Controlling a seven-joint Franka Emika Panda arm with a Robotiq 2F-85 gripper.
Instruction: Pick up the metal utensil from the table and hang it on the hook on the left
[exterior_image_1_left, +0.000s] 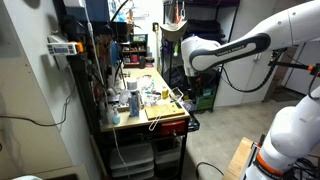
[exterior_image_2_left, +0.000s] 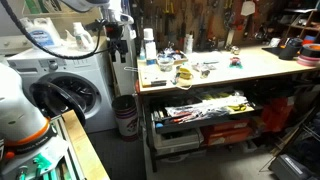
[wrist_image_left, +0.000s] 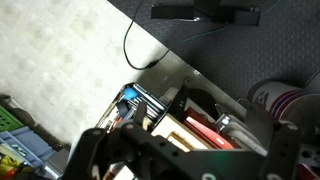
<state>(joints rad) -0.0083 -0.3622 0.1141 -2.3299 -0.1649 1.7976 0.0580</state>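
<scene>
The table (exterior_image_1_left: 152, 80) is a narrow cluttered workbench with a tan top (exterior_image_2_left: 262, 64). The metal utensil (exterior_image_1_left: 163, 112) shows as a thin silvery wire lying across a tan board at the bench's near end. In the other exterior view I cannot pick it out among the clutter. My gripper (exterior_image_1_left: 197, 96) hangs off the end of the bench, above the floor, and also shows in an exterior view (exterior_image_2_left: 118, 40). In the wrist view its dark fingers (wrist_image_left: 215, 111) stand apart with nothing between them. I cannot make out the hook.
A washing machine (exterior_image_2_left: 65, 95) and a white bucket (exterior_image_2_left: 126, 115) stand beside the bench end under the arm. An open drawer of tools (exterior_image_2_left: 205, 108) juts from the bench front. Tools hang on the back wall (exterior_image_2_left: 200, 20). A black cable (wrist_image_left: 130, 45) lies on the floor.
</scene>
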